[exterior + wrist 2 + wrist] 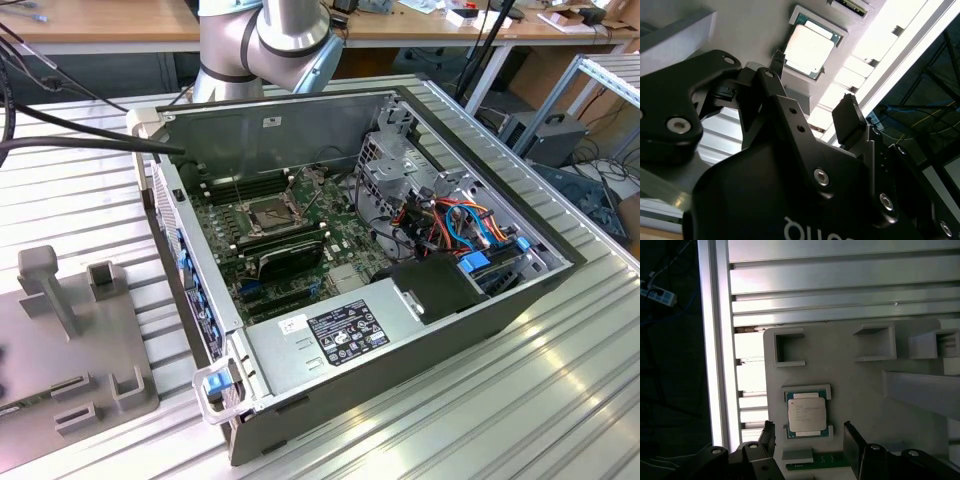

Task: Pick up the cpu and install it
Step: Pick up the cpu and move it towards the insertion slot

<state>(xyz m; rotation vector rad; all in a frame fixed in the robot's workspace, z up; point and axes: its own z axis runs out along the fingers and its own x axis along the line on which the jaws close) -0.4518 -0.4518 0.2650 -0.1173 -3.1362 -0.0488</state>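
On the grey tray (855, 390) — cpu (806, 415) lies flat, untouched.
Your gripper (808, 440) hangs close by it, fingers (854, 450) spread wide — one off each side, neither touching it.

Label (345, 335) print — unreadable; cpu (806, 412) likewise.

Cpu (806, 414) on fixture plate (850, 385), PC case (420, 360) to exterior view's right.
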